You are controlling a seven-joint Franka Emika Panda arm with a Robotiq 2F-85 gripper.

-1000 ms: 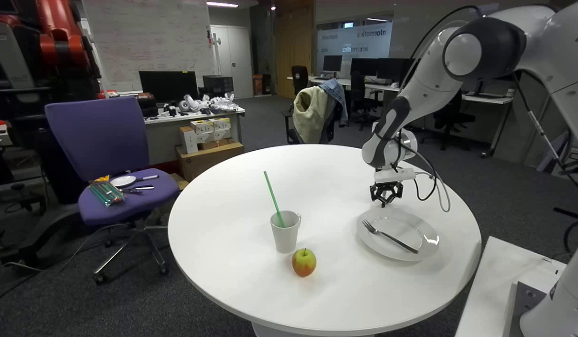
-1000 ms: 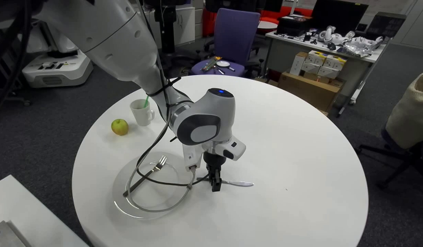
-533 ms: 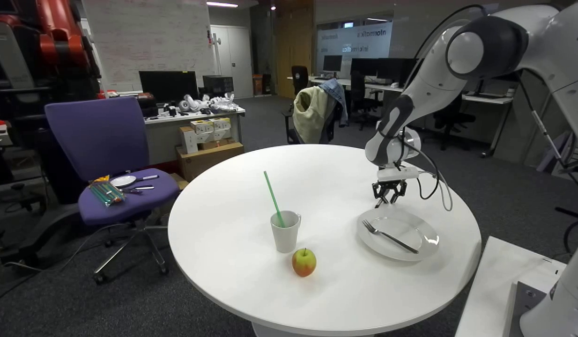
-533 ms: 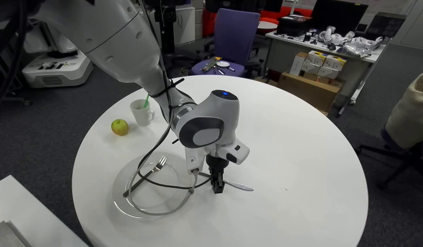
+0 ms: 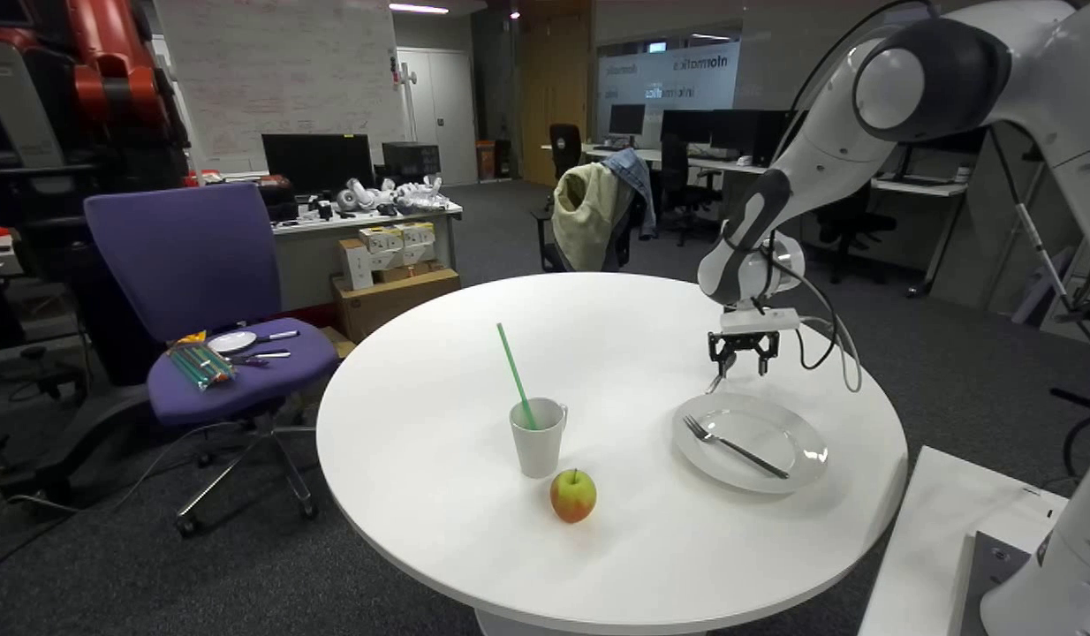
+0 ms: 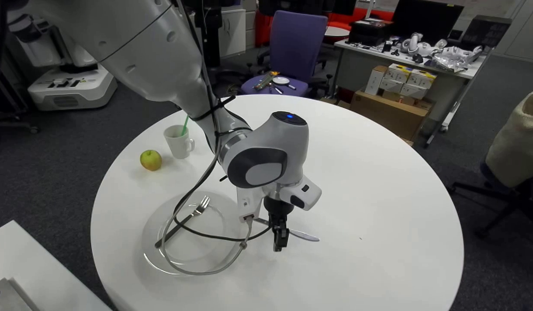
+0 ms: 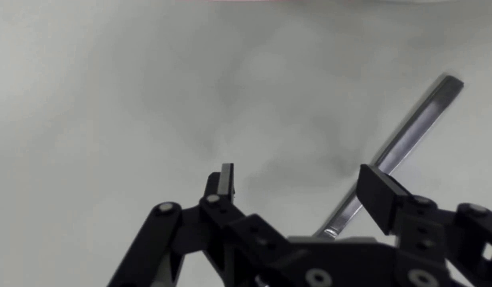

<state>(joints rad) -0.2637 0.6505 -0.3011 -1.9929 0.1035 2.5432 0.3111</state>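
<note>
In an exterior view, the claw (image 5: 745,366) hangs over the white worktop (image 5: 598,336) near the far rim of a plate (image 5: 770,420); it is released, its fingers (image 5: 763,362) standing wide apart, and part of a knife (image 5: 715,383) shows just below them. A fork (image 5: 746,454) lies across the plate, while a mug (image 5: 538,449) with a green straw (image 5: 514,369) leaning in it stands well apart, an apple (image 5: 573,496) just beside it. In an exterior view, the knife lies flat on the worktop, partly hidden behind the claw, its handle towards the plate and its blade pointing away; cables (image 6: 243,245) loop over the plate. In the wrist view, the handle slants from upper right down beneath the right-hand finger; whether finger and knife touch cannot be told
</note>
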